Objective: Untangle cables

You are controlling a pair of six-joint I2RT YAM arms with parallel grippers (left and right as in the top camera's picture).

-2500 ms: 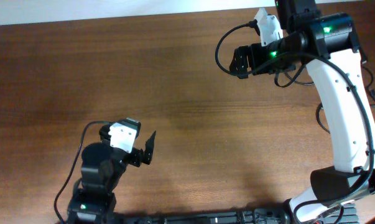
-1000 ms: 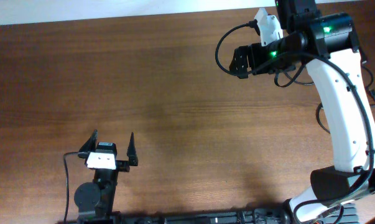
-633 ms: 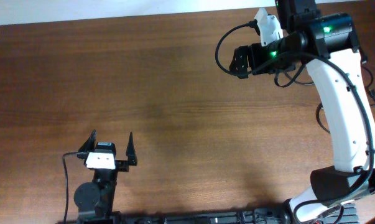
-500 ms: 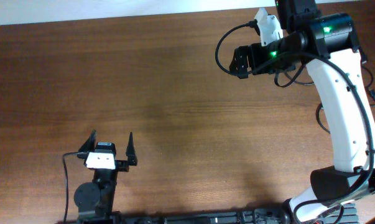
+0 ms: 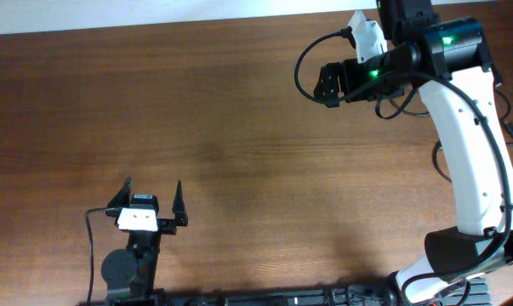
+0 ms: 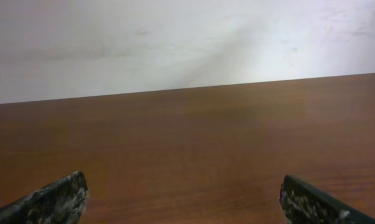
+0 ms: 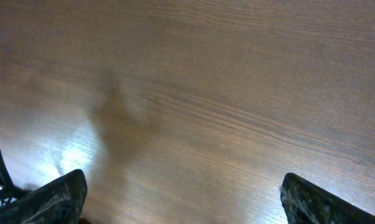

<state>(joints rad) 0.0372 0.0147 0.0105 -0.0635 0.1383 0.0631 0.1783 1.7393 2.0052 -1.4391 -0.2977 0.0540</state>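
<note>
Right now the left gripper (image 5: 152,185) is hanging near the front edge of the table (image 5: 239,127), fingers spread wide, holding nothing. The right gripper (image 5: 326,85) is hovering at the far side, equally wide and gripping nothing. I cannot tell where the cables are lying.

We saw a dark brown wooden bench (image 5: 239,110) filling almost the whole overhead view, its grain running from side to side. Along its far edge we noted a narrow pale strip (image 5: 69,13), wider at the left and thinning toward the right. In the left wrist view that far edge met a plain off-white wall (image 6: 175,37), unevenly lit, brighter toward the upper right and greyer at the left. In the right wrist view we found a soft patch of glare (image 7: 69,155) on the polished wood, with a dim, blurred shadow (image 7: 115,112) just beside it. The light looked diffuse and came from above.
</note>
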